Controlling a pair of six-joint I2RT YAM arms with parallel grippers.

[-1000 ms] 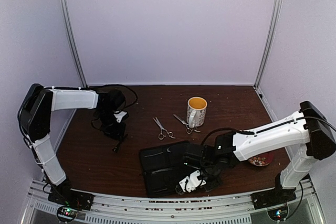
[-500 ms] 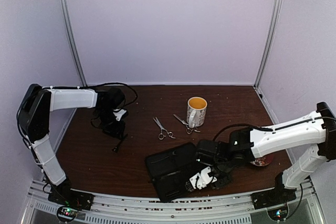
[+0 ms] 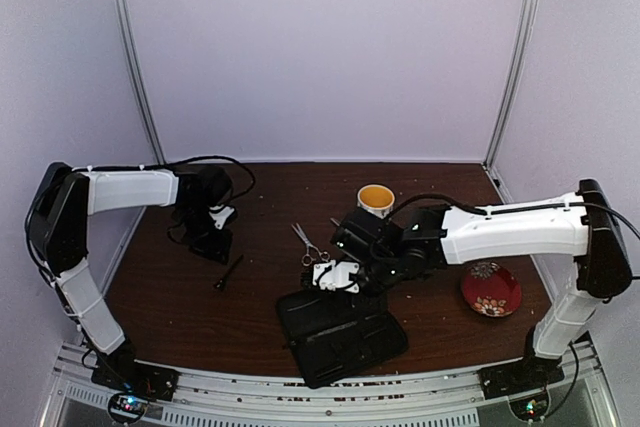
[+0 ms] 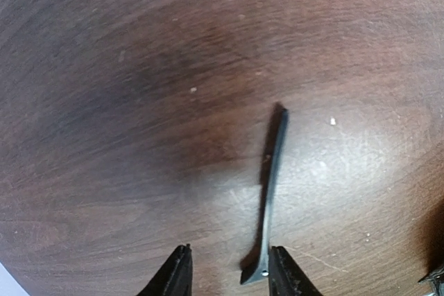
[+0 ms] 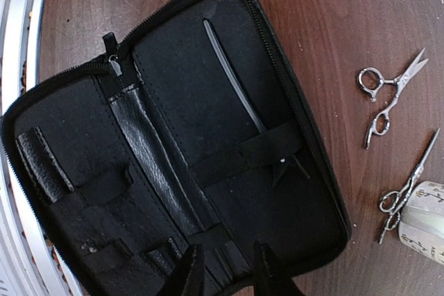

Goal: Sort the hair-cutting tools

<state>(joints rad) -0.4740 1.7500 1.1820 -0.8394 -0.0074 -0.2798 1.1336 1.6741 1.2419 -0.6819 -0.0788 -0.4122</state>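
Two arms reach over a brown table (image 3: pixel 450 187).

The left gripper (image 4: pixel 229 261) hangs low over the wood at the left of the top view. Its fingers stand partly apart and they hold nothing. A thin black clip (image 4: pixel 272 171) lies flat on the wood. In the left wrist view the clip runs up from the bottom middle. Its near end sits just beside the right-hand finger, on the inner side. I cannot tell if they touch.

The right gripper (image 5: pixel 225 272) hangs over the black case (image 5: pixel 173 88), which lies open and flat at the bottom middle of the top view. Its fingers are a little apart, with nothing between them. The other clip (image 5: pixel 232 84) is inside the case, in the half on the right of the wrist view. A strap (image 5: pixel 243 154) crosses over its lower part.

One pair of scissors (image 5: pixel 394 95) lies on the wood past the case, at the right edge of the wrist view. The second pair (image 5: pixel 411 184) lies lower in that view, with its rings just beside the mug (image 5: pixel 424 223).

A red plate (image 3: pixel 490 289) sits at the right of the top view, well apart from the case.
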